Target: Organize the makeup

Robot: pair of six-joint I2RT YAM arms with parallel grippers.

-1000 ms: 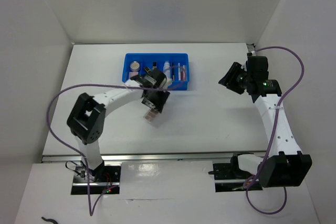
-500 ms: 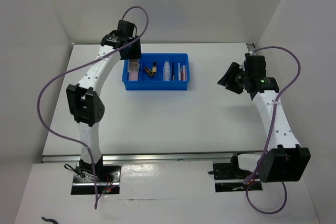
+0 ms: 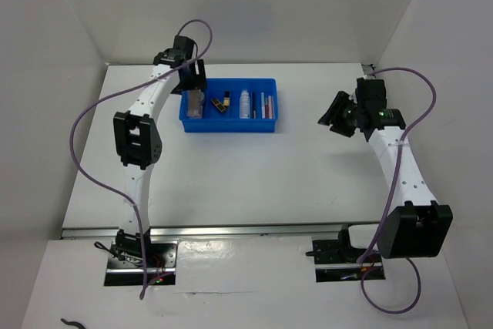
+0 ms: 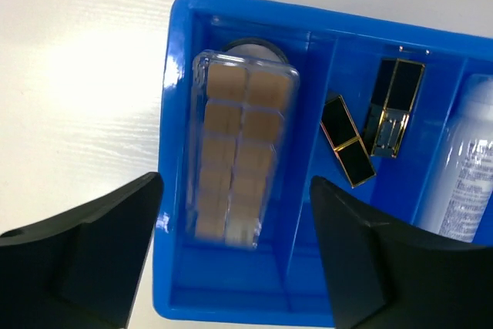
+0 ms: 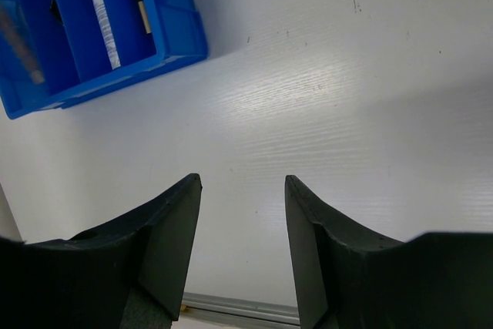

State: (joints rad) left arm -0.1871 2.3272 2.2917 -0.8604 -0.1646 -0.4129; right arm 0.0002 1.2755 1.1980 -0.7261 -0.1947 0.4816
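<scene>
Palette, carried over the table 1 second ago, now lies tilted in the tray's leftmost compartment, over the compact: 1 more item sorted. Left gripper hovers above it, jaws apart, empty; right gripper, jaws apart, idles over the table.

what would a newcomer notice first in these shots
The bright blue tray at the far side of the white table, makeup sorted in its compartments. The left gripper hangs open over its left end compartment, where a flat palette of tan squares lies partly over a round compact. The right gripper hovers open above the table, off to the tray's right.
</scene>
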